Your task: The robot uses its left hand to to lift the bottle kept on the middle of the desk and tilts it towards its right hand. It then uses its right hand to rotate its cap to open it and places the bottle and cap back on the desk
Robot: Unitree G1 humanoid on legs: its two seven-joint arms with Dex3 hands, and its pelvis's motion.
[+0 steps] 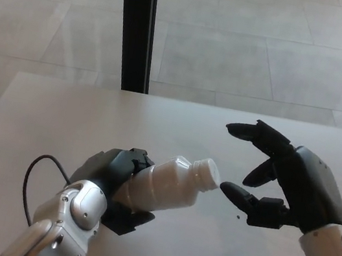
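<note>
the left hand (119, 182) was clamped on the white bottle (165, 183), tilted above the tabletop (42, 113) toward the spread-fingered right hand (280, 182) just beside the cap (206, 172), which might miss and knock it loose.

Pale desk (42, 113), tiled floor (269, 52), black post (135, 27).

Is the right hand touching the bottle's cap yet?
Apart. The head view shows bare desk between the open right hand and the cap of the bottle.
</note>
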